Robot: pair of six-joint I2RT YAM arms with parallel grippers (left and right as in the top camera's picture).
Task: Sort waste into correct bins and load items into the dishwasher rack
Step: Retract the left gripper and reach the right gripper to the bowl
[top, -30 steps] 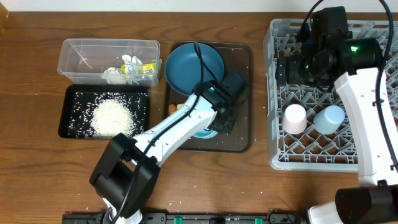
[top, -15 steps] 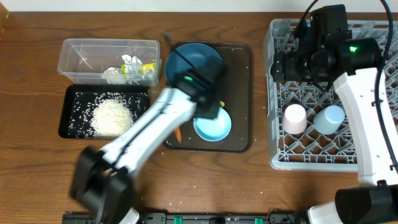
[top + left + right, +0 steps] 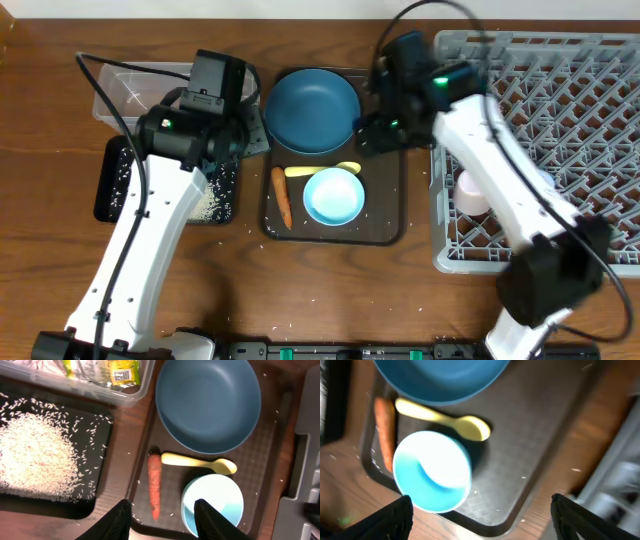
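On the brown tray [image 3: 385,215] lie the dark blue plate [image 3: 312,108], the pale yellow spoon [image 3: 322,170], the orange carrot [image 3: 281,196] and the light blue bowl [image 3: 333,195], white inside. My left gripper [image 3: 245,135] is open and empty above the tray's left edge. In the left wrist view its fingers [image 3: 162,522] straddle the carrot [image 3: 154,485] from above, next to the bowl [image 3: 212,505]. My right gripper [image 3: 385,125] hangs over the tray's right side, open and empty [image 3: 480,520], above the bowl [image 3: 432,470] and spoon [image 3: 445,420].
The clear tub [image 3: 130,90] holds paper scraps and the yellow-green wrapper [image 3: 122,370]. The black tray [image 3: 120,180] holds a rice pile [image 3: 30,455]. The grey rack [image 3: 560,120] stands at the right with the pink cup [image 3: 468,192]; my right arm hides the light blue cup.
My left arm has pulled back left off the brown tray, uncovering carrot, spoon and bowl. My right arm has swung from the rack to over the tray's right side.
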